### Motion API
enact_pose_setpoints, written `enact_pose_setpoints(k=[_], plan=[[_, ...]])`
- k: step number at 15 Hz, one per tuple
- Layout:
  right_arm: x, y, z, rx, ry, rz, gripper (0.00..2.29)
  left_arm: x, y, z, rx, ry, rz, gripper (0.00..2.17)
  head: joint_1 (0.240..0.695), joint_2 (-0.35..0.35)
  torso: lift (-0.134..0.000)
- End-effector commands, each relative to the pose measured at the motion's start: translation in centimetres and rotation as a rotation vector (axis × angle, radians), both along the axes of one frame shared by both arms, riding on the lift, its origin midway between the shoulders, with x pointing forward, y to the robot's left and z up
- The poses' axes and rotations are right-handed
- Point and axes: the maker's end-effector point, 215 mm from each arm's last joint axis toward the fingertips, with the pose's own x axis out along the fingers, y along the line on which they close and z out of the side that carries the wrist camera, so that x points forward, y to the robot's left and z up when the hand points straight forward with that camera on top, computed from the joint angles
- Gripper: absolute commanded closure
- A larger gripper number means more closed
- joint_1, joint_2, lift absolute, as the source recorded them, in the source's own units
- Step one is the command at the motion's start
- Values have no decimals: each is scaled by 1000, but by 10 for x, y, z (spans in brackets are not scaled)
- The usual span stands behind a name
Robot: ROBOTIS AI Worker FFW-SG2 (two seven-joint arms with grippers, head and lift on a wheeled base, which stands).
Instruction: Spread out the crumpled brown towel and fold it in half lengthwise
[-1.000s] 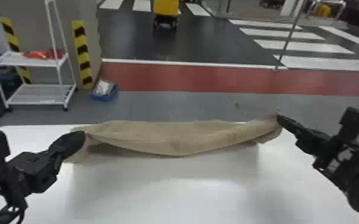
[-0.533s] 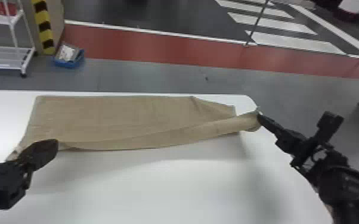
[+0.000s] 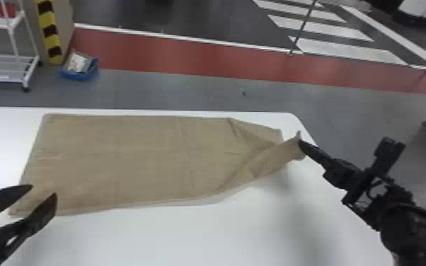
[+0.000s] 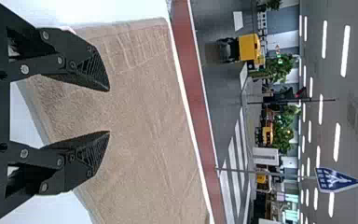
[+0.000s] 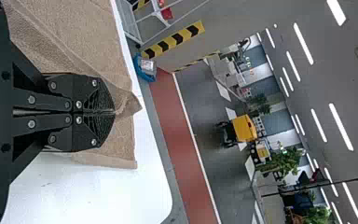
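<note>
Pinching 1 end of the brown towel [image 3: 145,159], the right pincer [image 3: 300,144], with the left pincer [image 3: 44,190] wide open over it.

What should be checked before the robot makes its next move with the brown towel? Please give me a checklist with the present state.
1. Left gripper released from the towel: ok, its fingers are apart over the near left corner.
2. Right gripper has a grip: ok, it is shut on cloth at the towel's right end.
3. Left part lying flat: ok, only slight creases.
4. Right end flat and square: not ok, it is twisted, with diagonal folds running to the right gripper.
5. Towel within the table top: ok.
6. Lower layer smooth underneath: cannot tell, the top layer covers it.
</note>
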Motion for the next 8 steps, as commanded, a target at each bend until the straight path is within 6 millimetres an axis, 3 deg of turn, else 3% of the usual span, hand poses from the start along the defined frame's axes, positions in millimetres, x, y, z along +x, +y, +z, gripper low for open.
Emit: enact_pose_setpoints(k=[1,3,5,8], plan=[[0,4,-1,2,4,5,1301,-6,13,-9,40,-8,12,93,695,-271,-124],[1,7,0,5,6,10,1301,-3,27,-15,70,-17,39,93,695,-256,-124],[1,6,1,3,5,9,1301,0,30,-15,71,-10,44,188,695,-242,-124],[-2,4,0,5,6,5,1301,-4,30,-34,55,92,32,269,695,-234,-124]])
